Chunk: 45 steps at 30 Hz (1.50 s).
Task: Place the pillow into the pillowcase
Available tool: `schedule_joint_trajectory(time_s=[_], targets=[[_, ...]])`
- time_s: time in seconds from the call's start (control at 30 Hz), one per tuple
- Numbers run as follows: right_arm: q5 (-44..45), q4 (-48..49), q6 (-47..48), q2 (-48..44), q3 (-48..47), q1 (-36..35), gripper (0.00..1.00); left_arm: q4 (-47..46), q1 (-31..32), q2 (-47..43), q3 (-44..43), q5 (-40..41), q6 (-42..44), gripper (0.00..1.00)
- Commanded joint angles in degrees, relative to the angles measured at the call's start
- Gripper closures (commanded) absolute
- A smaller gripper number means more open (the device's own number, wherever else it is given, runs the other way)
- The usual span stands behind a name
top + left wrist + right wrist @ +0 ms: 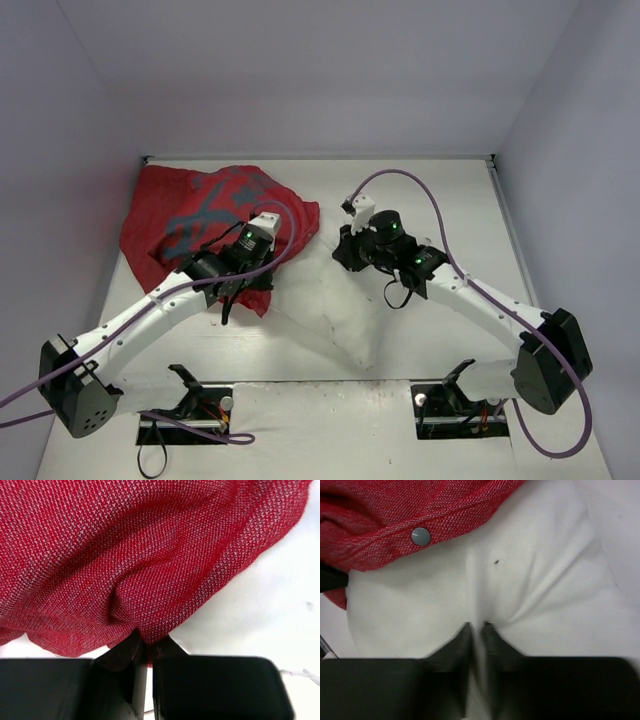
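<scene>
Two arms, left arm (130,320) and right arm (490,305): white tubular links, black joint housings. Black base brackets at the table's (330,420) near edge. A purple cable (420,185) runs along each arm. Green light (394,226) on each wrist motor. Left gripper (150,642) and right gripper (476,627): matte black, blocky, tapering tips.

**Clearance: centre blocked, right side open**

Far-left table (470,200) is covered by the crumpled red fabric pillowcase (180,215). The puffy white pillow (320,300) sits mid-table between left arm (130,320) and right arm (490,305). Far-right table is bare and passable. Pale walls (300,80) box in three sides.
</scene>
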<state>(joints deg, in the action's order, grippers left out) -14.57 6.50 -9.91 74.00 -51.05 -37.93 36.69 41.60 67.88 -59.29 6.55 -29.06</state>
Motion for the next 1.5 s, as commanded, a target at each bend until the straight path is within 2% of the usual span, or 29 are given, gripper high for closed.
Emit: schedule_joint_trajectory(time_s=[0.0,0.1,0.2,0.23,0.33,0.43,0.47,0.53,0.57,0.6,0.63,0.67,0.7,0.73,0.87,1.03,1.17,1.27,1.37,1.47], targets=[[-1.08,2.46,-0.72,2.38,-1.25,-1.17,1.00,-1.09,1.54,-0.55,-4.95,-4.60,-1.52,1.00],[1.20,3.25,-2.30,3.61,-2.30,-1.79,1.00,-1.18,4.43,-0.47,-9.34,-14.06,-5.56,1.00],[3.84,5.09,-4.32,4.40,-2.65,-2.32,1.00,-1.44,7.69,2.16,-14.44,-20.14,-8.82,1.00],[5.24,5.97,-4.94,4.92,-2.74,-2.67,1.00,-1.36,10.14,3.04,-15.50,-20.87,-8.82,1.00],[7.88,7.03,-7.22,6.50,-2.83,-4.42,1.00,-1.36,11.66,5.42,-15.78,-22.63,-9.61,1.00],[10.00,8.26,-8.89,7.30,-2.74,-5.57,1.00,-1.27,11.48,5.16,-12.70,-17.72,-10.75,1.00],[10.08,8.35,-9.07,7.39,-2.74,-5.83,1.00,-1.18,11.22,5.07,-12.35,-16.58,-11.28,0.95],[10.00,8.44,-8.99,7.22,-2.74,-6.01,1.00,-1.18,11.04,4.63,-11.99,-14.20,-11.98,0.74],[10.08,8.44,-8.38,6.95,-2.83,-5.84,1.00,-0.92,10.95,4.46,-12.25,-13.15,-12.16,0.54],[10.09,8.35,-7.15,6.17,-2.92,-5.66,1.00,0.22,10.95,4.11,-12.60,-10.70,-12.16,0.44],[9.82,8.09,-6.44,5.72,-3.00,-5.40,0.98,1.10,10.95,4.02,-14.26,-9.11,-11.81,0.37],[9.30,7.74,-5.91,5.11,-3.27,-4.09,0.90,2.06,10.87,3.93,-15.41,-7.53,-11.46,0.29],[8.34,7.13,-4.69,3.80,-3.53,-3.12,0.86,3.99,10.87,4.10,-16.73,-3.95,-10.94,0.26],[7.63,5.47,-4.07,3.35,-4.40,-0.76,0.79,4.88,10.69,4.45,-19.70,-0.43,-9.71,0.25],[6.31,2.20,-1.43,0.37,-5.90,3.73,0.64,6.82,9.73,7.78,-26.38,5.66,-5.32,0.25],[4.82,1.58,-0.37,-0.35,-7.13,9.19,0.51,6.73,2.35,16.39,-34.21,3.39,-0.57,0.25],[4.29,1.50,-2.56,2.02,-7.49,11.30,0.34,7.52,-0.38,27.71,-42.21,2.50,2.51,0.25],[4.02,1.58,-3.36,4.31,-7.05,12.27,0.31,9.71,-1.00,35.18,-48.98,2.86,3.66,0.25],[3.06,1.67,-3.97,6.33,-6.08,12.36,0.31,13.14,-1.35,40.30,-54.17,6.53,1.99,0.25],[1.83,2.11,-4.41,7.04,-4.94,12.27,0.37,13.06,-1.96,42.68,-55.93,8.65,0.50,0.25]])
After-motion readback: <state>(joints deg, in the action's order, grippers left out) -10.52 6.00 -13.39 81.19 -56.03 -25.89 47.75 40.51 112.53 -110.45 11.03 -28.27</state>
